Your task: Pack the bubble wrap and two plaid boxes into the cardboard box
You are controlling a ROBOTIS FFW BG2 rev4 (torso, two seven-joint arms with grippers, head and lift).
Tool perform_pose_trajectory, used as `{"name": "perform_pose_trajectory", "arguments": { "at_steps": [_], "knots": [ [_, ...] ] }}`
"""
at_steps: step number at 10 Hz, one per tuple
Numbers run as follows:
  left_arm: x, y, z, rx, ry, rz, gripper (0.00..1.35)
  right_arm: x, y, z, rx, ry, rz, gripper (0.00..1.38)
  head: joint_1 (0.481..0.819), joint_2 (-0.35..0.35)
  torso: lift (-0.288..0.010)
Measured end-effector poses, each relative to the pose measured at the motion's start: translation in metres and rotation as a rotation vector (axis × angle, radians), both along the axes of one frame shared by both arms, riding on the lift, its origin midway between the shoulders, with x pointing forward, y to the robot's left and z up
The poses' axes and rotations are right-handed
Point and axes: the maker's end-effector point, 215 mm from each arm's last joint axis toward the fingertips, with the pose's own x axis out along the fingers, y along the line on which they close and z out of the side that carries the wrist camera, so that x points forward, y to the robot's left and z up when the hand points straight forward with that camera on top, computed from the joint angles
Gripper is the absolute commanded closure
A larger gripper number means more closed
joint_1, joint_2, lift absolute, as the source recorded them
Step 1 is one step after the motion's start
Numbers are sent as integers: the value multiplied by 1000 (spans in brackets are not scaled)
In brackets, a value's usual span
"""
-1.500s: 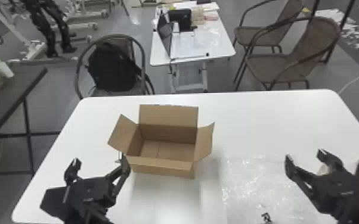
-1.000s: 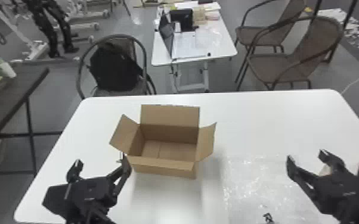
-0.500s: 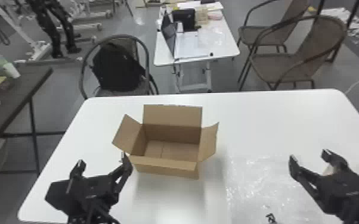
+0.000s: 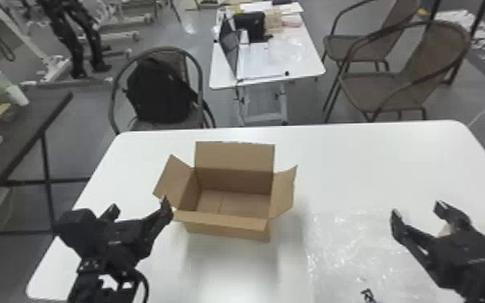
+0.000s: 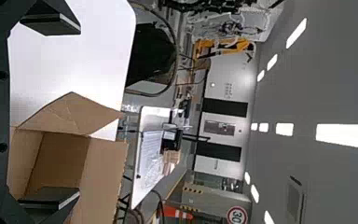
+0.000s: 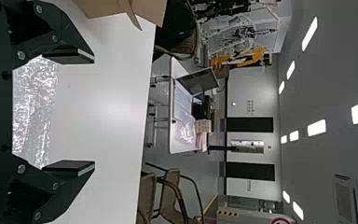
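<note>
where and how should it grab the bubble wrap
Probably best from above with the right gripper, pinching up a fold along the edge of the bubble wrap facing the cardboard box: it lies thin and flat on the table, with no upright side to clamp.

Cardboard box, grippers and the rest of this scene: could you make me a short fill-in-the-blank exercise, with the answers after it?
The cardboard box stands on a table whose top is ____. The box is not closed: its flaps are ____. The gripper nearer the bubble wrap is the robot's ____ one. The backpack on the chair is coloured ____.

Missing words: white; open; right; black.
</note>
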Motion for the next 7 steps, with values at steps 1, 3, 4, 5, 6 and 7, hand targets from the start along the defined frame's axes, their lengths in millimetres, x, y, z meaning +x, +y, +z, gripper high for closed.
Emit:
{"name": "perform_pose_trajectory", "arguments": {
  "at_steps": [1, 3, 4, 5, 6, 7],
  "knots": [
    [10, 10, 0, -23, 25, -40, 90, 1, 1, 0, 1, 1, 7, 458, 695, 209, -49],
    [25, 35, -2, -27, 90, -129, 90, 4, 12, 0, 6, -2, 40, 456, 695, 237, -49],
    [30, 49, -4, -29, 99, -129, 90, 6, 16, 1, 5, -4, 55, 456, 695, 261, -49],
    [35, 55, -10, -76, 85, -144, 88, 7, 18, 1, 5, -6, 62, 456, 695, 268, -49],
    [38, 58, -17, -125, 78, -149, 88, 7, 19, 1, 5, -6, 65, 456, 695, 273, -49],
    [42, 58, -25, -169, 76, -149, 88, 8, 21, 1, 6, -6, 69, 456, 695, 274, -49]
  ]
}}
